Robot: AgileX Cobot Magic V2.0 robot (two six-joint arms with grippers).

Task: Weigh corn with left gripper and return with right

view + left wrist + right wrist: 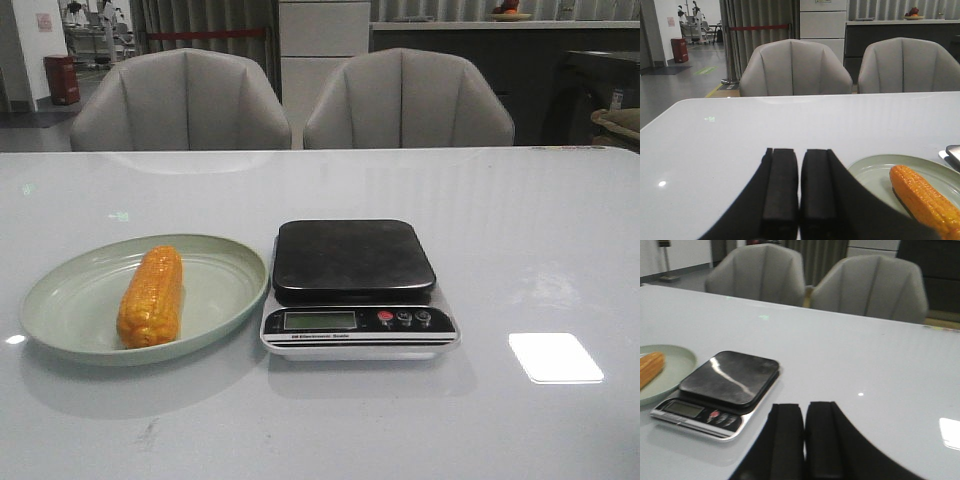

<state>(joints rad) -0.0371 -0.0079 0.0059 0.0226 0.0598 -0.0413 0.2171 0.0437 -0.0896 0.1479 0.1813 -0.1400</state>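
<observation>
The corn (152, 297) is an orange-yellow cob lying on a pale green plate (70, 300) at the front left of the table. It also shows in the left wrist view (925, 197) and at the edge of the right wrist view (650, 367). A digital scale (353, 260) with a bare black platform stands right of the plate. My left gripper (800, 152) is shut and empty, high over the table to the left of the plate. My right gripper (805, 407) is shut and empty, to the right of the scale (730, 377). Neither gripper shows in the front view.
Two grey chairs (185, 100) (408, 98) stand behind the table's far edge. A bright light patch (555, 357) lies on the table at the front right.
</observation>
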